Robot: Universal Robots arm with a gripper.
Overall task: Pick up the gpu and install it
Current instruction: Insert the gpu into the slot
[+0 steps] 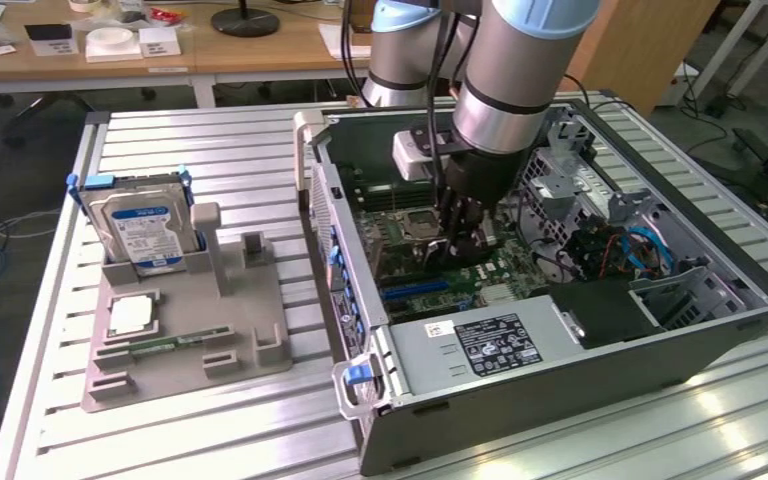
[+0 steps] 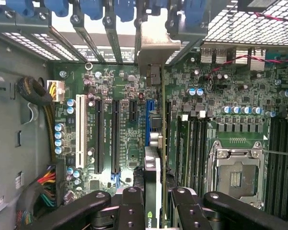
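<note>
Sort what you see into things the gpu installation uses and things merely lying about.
In use: gpu, gripper holding it, motherboard, computer case.
Lying about: hard drive, memory stick, grey holder.

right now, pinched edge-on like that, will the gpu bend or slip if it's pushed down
Probably stiff: the gpu is a flat board with a metal bracket at its end. Likely light, since the gripper holds it by a narrow pinch. It may twist if pushed off line with the blue slot.
</note>
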